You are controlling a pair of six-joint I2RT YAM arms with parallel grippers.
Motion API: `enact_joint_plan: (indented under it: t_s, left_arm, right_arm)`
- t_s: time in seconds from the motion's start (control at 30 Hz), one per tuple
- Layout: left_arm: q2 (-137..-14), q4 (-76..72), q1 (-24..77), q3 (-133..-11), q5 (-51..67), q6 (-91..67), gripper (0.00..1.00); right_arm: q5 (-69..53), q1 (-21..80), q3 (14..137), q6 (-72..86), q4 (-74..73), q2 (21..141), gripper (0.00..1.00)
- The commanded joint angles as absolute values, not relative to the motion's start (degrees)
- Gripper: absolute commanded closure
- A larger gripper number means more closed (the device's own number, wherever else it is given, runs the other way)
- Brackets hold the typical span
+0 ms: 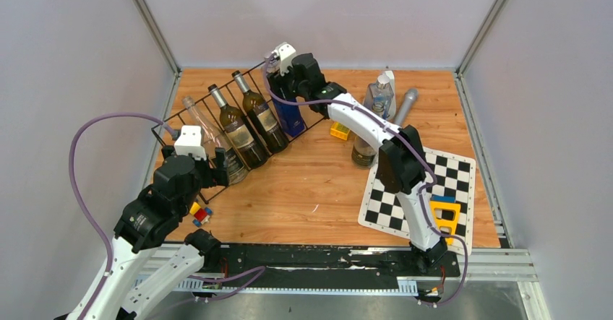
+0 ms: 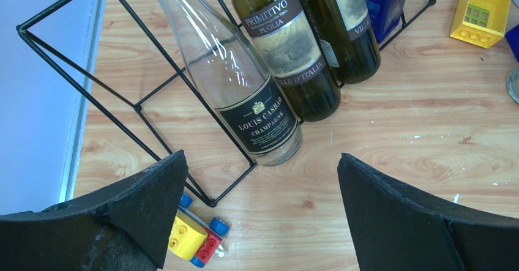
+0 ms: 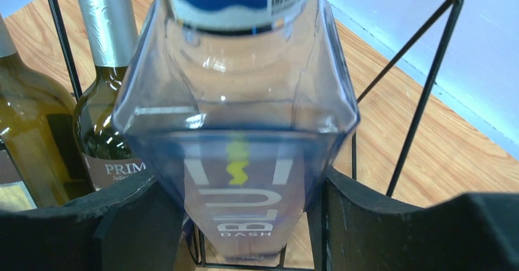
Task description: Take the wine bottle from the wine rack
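The black wire wine rack lies diagonally at the back left of the table. It holds a clear champagne bottle, two dark wine bottles and a blue square bottle. My right gripper is at the rack's far end. In the right wrist view its fingers press both sides of the blue bottle, with rack wire behind. My left gripper is open and empty above bare wood, just in front of the clear bottle's base and the rack's near corner.
A small toy car lies by my left fingers. A yellow block, a brown jar, plastic bottles and a grey cylinder stand at the back right. A checkerboard mat carries an orange-yellow frame.
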State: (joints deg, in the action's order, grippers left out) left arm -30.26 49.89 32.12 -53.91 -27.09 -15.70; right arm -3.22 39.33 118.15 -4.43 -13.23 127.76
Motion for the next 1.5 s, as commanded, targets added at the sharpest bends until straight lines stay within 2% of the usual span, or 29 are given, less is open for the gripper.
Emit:
enact_joint_plan:
  t_s: [0.0,0.9,1.47]
  left_arm:
    - [-29.7,47.9,31.9,-53.7,-27.4,-14.9,0.0]
    - [-30.0,47.9,31.9,-53.7,-27.3,-14.9,0.0]
    - [-30.0,47.8,31.9,-53.6,-27.0,-14.8,0.0]
  right_arm:
    - [-1.6,39.6,117.6,-5.2,-5.7,118.6,1.0]
    - [1.8,39.6,104.0,-4.3,-1.7,107.0,1.0]
    - [1.2,39.9,91.7,-3.9,-0.9,95.2,1.0]
